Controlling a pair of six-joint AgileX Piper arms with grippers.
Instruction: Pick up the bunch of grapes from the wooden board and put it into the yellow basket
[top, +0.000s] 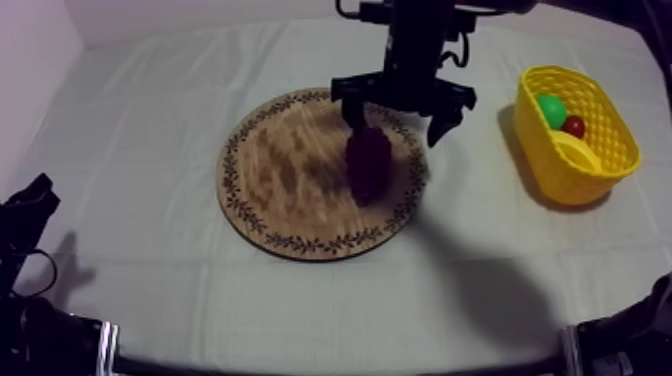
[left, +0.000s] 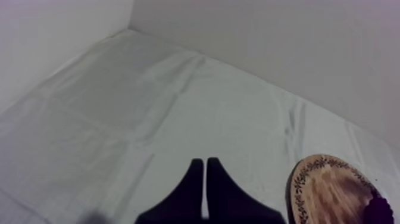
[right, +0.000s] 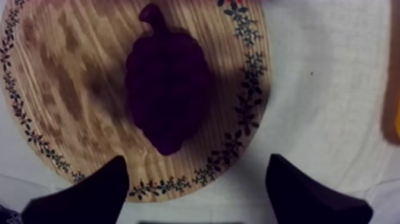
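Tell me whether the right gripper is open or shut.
Open: on the right gripper the fingers stand wide apart over the board; the grapes lie on it, ungripped.

The counter lies under a grey-white cloth with soft creases. Two things rest directly on it: the round wooden board with its patterned rim, near the middle, and the yellow basket, well apart towards the right side.
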